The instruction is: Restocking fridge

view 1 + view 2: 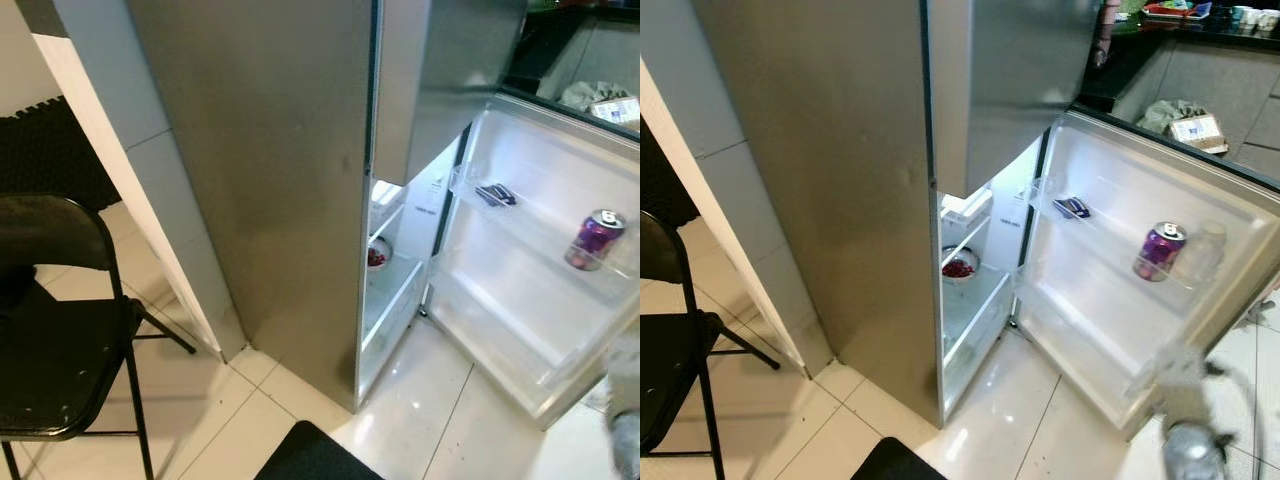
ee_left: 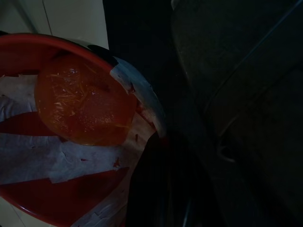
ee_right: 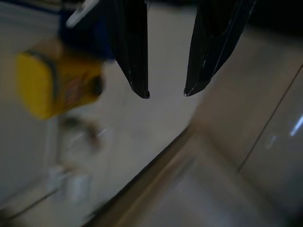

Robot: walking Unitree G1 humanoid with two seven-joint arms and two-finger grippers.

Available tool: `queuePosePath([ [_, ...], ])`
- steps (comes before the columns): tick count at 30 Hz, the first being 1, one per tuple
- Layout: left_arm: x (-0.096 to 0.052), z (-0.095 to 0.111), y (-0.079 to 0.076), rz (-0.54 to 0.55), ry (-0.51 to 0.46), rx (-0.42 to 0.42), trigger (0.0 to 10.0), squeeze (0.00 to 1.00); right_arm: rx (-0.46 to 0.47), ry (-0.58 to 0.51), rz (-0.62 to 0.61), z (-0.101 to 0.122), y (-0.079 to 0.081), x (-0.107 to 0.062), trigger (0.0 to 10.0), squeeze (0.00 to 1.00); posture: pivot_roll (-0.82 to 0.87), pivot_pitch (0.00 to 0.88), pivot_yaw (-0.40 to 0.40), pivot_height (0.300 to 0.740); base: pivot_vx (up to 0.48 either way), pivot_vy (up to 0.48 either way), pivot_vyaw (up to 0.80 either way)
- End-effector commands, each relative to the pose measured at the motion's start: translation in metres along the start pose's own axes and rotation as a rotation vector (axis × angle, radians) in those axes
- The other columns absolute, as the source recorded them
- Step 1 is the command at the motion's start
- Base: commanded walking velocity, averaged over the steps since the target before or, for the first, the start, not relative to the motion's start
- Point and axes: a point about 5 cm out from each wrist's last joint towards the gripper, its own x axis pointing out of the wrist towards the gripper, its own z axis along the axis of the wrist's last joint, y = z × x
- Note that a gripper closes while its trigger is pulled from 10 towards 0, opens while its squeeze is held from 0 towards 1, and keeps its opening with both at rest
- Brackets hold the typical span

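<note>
The fridge door [image 1: 1110, 330] stands open, a purple soda can [image 1: 1159, 250] on its door shelf. The right hand [image 3: 166, 93], fingers spread, hangs above pale floor tiles [image 3: 227, 156] near a blurred yellow container [image 3: 52, 85].

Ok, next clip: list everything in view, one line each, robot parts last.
Fridge: one, steel, door open.
Can: one, purple, door shelf.
Packet: one, dark, upper door shelf.
Bowl: one, red contents, inner shelf.
Chair: one, black, left of fridge.
Mat: one, black, floor.
Red tub: one, holds an orange wrapped lump.
Yellow item: one, blurred.
Right pincer: black, open, over floor.
</note>
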Motion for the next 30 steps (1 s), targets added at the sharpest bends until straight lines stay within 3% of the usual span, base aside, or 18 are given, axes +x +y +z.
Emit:
queuePosePath([
  [1,0.001,0.022,-0.001,-0.002,-0.089,-0.016,10.0,0.00,-0.068,0.104,0.109,-0.031,0.018,-0.009,10.0,0.00,-0.05,0.000,-0.005,0.740,0.000,0.000,0.00],
  [3,0.001,0.022,-0.001,-0.002,-0.089,-0.016,10.0,0.00,-0.068,0.104,0.109,-0.031,0.018,-0.009,10.0,0.00,-0.05,0.000,-0.005,0.740,0.000,0.000,0.00],
  [4,0.001,0.022,-0.001,-0.005,-0.091,-0.017,10.0,0.00,-0.125,0.152,0.171,-0.049,0.030,-0.016,10.0,0.00,-0.05,0.000,-0.006,0.740,0.000,0.000,0.00],
  [5,0.001,0.022,-0.001,-0.005,-0.091,-0.017,10.0,0.00,-0.125,0.152,0.171,-0.049,0.030,-0.016,10.0,0.00,-0.05,0.000,-0.006,0.740,0.000,0.000,0.00],
  [6,0.000,0.023,-0.001,-0.008,-0.092,-0.016,10.0,0.00,-0.158,0.204,0.223,-0.068,0.040,-0.025,10.0,0.00,-0.05,0.000,-0.004,0.740,0.000,0.000,0.00],
  [7,0.000,0.023,-0.001,-0.008,-0.092,-0.016,10.0,0.00,-0.158,0.204,0.223,-0.068,0.040,-0.025,10.0,0.00,-0.05,0.000,-0.004,0.740,0.000,0.000,0.00],
  [8,0.001,0.023,-0.002,-0.014,-0.092,-0.012,10.0,0.00,-0.178,0.268,0.278,-0.089,0.048,-0.035,10.0,0.00,-0.05,0.000,-0.002,0.740,0.000,0.000,0.00],
  [10,0.001,0.023,-0.002,-0.019,-0.092,-0.011,10.0,0.00,-0.186,0.311,0.313,-0.102,0.054,-0.043,10.0,0.00,-0.05,0.000,-0.001,0.740,0.000,0.000,0.00],
  [15,0.001,0.027,-0.002,-0.028,-0.097,-0.004,10.0,0.00,-0.204,0.401,0.359,-0.128,0.056,-0.058,10.0,0.00,-0.05,0.000,-0.006,0.740,0.000,-0.362,0.00],
  [21,0.001,0.030,-0.002,-0.030,-0.105,-0.007,10.0,0.00,-0.194,0.415,0.406,-0.131,0.059,-0.061,10.0,0.00,-0.06,0.000,-0.008,0.740,0.000,-0.453,0.00],
  [30,0.001,0.030,-0.002,-0.034,-0.104,-0.004,10.0,0.00,-0.188,0.363,0.413,-0.116,0.058,-0.052,10.0,0.00,-0.05,0.000,-0.013,0.740,0.000,-0.449,0.00],
])
